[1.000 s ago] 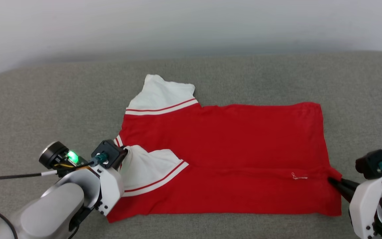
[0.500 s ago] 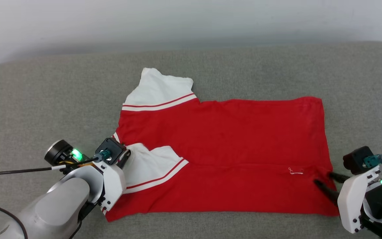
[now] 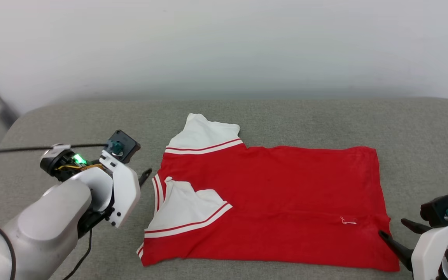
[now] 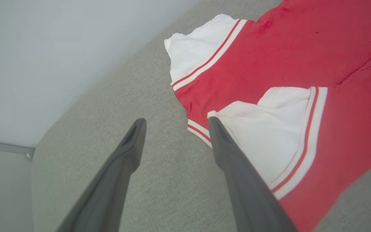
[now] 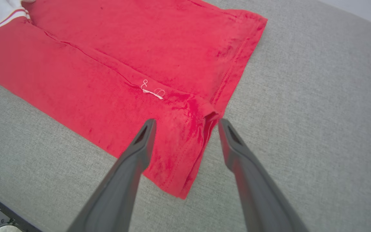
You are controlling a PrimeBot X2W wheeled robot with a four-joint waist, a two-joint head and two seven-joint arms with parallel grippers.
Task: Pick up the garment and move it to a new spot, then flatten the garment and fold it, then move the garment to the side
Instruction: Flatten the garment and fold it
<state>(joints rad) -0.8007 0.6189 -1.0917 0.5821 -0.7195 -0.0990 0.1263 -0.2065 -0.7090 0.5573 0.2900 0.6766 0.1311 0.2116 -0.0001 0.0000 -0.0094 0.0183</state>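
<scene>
L claw (image 4: 176, 121) is released, jaws wide, holding nothing. It hangs over bare grey cushion (image 3: 286, 116) toward the left edge, just beside the garment's shoulder and not touching the cloth. The garment (image 3: 278, 202) lies flat mid-cushion, closer to the near edge, w/ sleeves toward the left edge and hem toward the right. The near sleeve (image 3: 185, 206) is folded in over the red body; the far sleeve (image 3: 204, 136) sticks out toward the back edge. A crease runs lengthwise past the thread mark (image 3: 348, 221). R claw (image 5: 186, 122) is also released, empty, its tips straddling the near hem corner by the right edge. Step, as I read it: first lengthwise fold is laid and let go. Next prob. needs both claws to re-grip the far side, incl. the far sleeve, and bring it over evenly w/o dragging the layer below. Vs 1 s ago: both claws were clenched on cloth (L on the near sleeve, R on the hem corner) and have since opened and backed off. The head cam tilted up, so the overall shift isn't the shirt moving.
</scene>
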